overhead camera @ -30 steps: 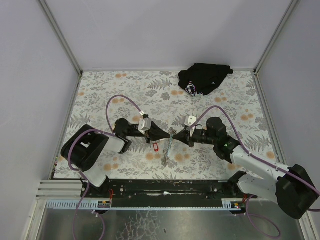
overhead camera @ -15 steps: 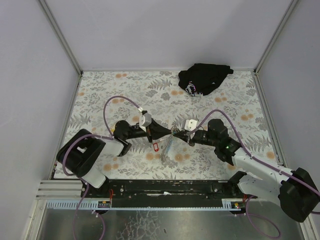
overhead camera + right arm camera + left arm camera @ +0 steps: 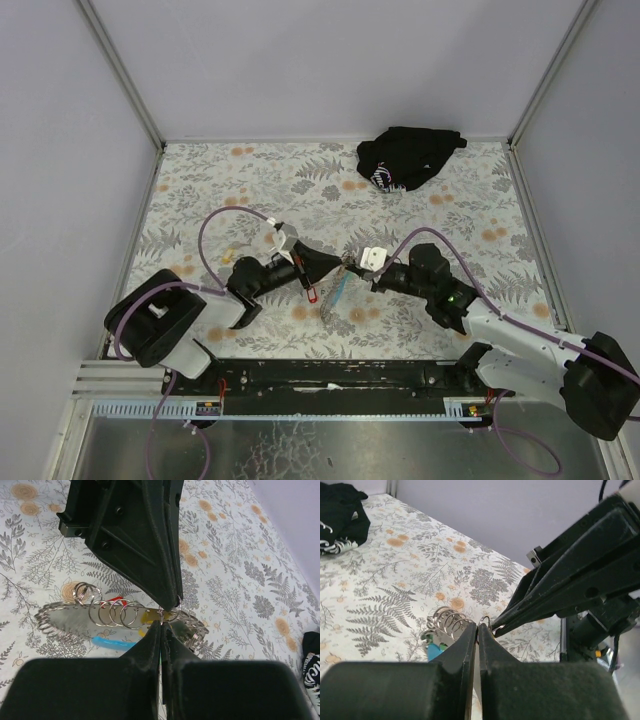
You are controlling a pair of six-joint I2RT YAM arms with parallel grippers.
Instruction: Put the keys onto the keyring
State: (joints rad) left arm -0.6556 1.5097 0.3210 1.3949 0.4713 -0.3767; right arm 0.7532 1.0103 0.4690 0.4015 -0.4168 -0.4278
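Mid-threading, I reckon: left end effector (image 3: 335,266) and right end effector (image 3: 354,268) are both pinched shut on the keyring (image 3: 172,614) above the bench (image 3: 200,180). The red-tagged key (image 3: 314,292) lies on the table close by, not on the ring.

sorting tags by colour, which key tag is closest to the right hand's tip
The yellow tag, just left of the right hand; the red tag sits farther back by the rings, the blue tag farther left.

The left gripper's (image 3: 478,629) jaws were seen pressed together, with a small ring (image 3: 485,619) at their tips. The right gripper (image 3: 498,626), also closed, was pointed at the same ring from the right. A cluster of rings (image 3: 449,622) and a blue piece (image 3: 435,653) were seen just left, above the floral tabletop (image 3: 380,580).
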